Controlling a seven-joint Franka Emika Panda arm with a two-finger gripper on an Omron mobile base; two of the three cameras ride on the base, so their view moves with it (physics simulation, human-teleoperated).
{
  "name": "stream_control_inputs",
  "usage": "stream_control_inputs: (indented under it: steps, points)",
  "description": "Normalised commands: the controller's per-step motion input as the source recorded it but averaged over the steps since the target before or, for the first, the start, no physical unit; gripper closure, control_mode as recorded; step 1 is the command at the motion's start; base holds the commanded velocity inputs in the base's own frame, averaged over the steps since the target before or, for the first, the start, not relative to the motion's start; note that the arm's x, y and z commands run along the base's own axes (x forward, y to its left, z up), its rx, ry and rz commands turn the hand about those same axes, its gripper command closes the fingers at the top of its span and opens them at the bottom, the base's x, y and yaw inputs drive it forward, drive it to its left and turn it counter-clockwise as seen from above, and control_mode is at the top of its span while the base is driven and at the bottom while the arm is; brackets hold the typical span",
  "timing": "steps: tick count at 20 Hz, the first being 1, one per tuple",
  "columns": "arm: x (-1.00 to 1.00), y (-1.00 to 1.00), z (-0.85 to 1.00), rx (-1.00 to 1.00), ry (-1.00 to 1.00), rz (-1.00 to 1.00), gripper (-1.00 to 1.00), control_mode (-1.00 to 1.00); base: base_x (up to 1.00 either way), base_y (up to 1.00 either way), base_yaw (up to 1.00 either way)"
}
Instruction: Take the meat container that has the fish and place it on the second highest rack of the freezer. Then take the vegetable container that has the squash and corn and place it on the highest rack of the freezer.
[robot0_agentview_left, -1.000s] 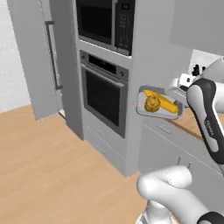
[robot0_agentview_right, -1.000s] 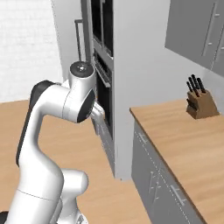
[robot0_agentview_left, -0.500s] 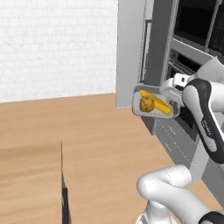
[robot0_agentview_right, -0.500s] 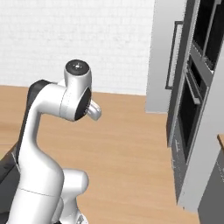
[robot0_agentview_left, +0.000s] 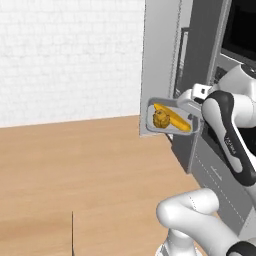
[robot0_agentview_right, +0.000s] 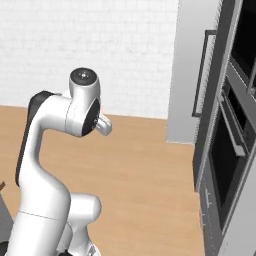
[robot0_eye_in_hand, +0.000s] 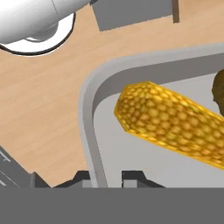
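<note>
The vegetable container (robot0_agentview_left: 170, 119), a shallow grey tray, hangs in the air in front of the arm in the left base view, holding a yellow corn cob (robot0_agentview_left: 175, 121) and a brownish squash (robot0_agentview_left: 159, 118). My gripper (robot0_agentview_left: 194, 119) is shut on the tray's right rim. In the hand view the fingertips (robot0_eye_in_hand: 133, 176) pinch the rim (robot0_eye_in_hand: 88, 118), with the corn (robot0_eye_in_hand: 170, 120) just beyond and the squash (robot0_eye_in_hand: 218, 89) at the right edge. The tall grey freezer unit (robot0_agentview_left: 162, 65) stands right behind the tray, also seen from the other side (robot0_agentview_right: 192, 70). Its racks are hidden. The meat container is out of view.
A dark oven stack (robot0_agentview_right: 232, 145) adjoins the grey unit on the right, with its upper part at the far right (robot0_agentview_left: 242, 30). A white brick wall (robot0_agentview_left: 70, 55) closes the back. Wooden floor (robot0_agentview_left: 75, 175) spreads to the left and front.
The whole picture has swung: the base has turned, so the ovens have slid right and the brick wall and floor have come in. The tray stays in the gripper.
</note>
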Motion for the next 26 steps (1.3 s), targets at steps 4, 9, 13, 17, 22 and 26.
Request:
stream_control_inputs:
  steps: [4, 9, 13, 17, 22, 26]
  points:
    - [0.00, 0.00, 0.00, 0.00, 0.00, 0.00, 1.00, 1.00, 1.00, -0.06, -0.05]
    - [0.00, 0.00, 0.00, 0.00, 0.00, 0.00, 1.00, 1.00, 1.00, 0.00, -0.17]
    - [0.00, 0.00, 0.00, 0.00, 0.00, 0.00, 1.00, 1.00, 1.00, 0.04, -0.25]
    - [0.00, 0.00, 0.00, 0.00, 0.00, 0.00, 1.00, 1.00, 1.00, 0.19, -0.28]
    - [0.00, 0.00, 0.00, 0.00, 0.00, 0.00, 1.00, 1.00, 0.91, 0.28, -0.28]
    - [0.00, 0.00, 0.00, 0.00, 0.00, 0.00, 1.00, 1.00, 0.78, 0.34, -0.32]
